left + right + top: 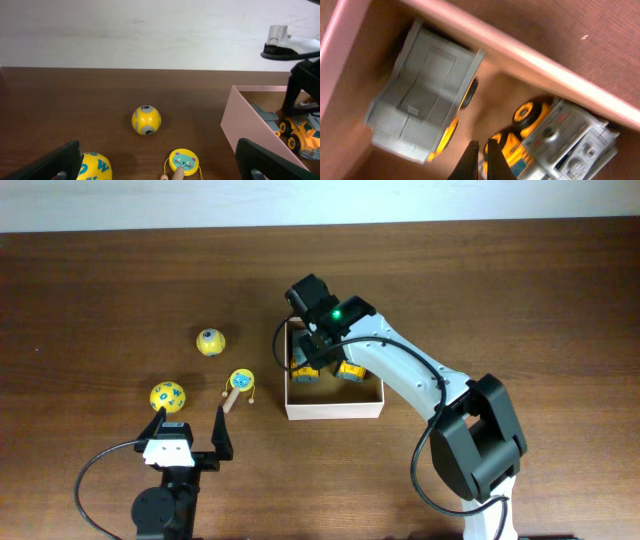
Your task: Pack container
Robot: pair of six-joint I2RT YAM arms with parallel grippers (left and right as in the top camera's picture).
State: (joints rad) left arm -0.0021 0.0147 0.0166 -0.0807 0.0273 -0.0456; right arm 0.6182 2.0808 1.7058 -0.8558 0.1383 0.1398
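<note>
2 trucks (306,371) inside the container (335,411); 3 toys (210,341) on the table (100,280) left of it

One box (335,411), two toy trucks in it, a left truck (305,373) and a right truck (351,369), two yellow balls, a far ball (210,341) and a near ball (168,395), one small drum (240,382) on a stick, two robot arms, a left arm (165,505) and a right arm (405,370)

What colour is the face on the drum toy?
Teal, on the drum toy's yellow disc; clearest in the left wrist view.
</note>
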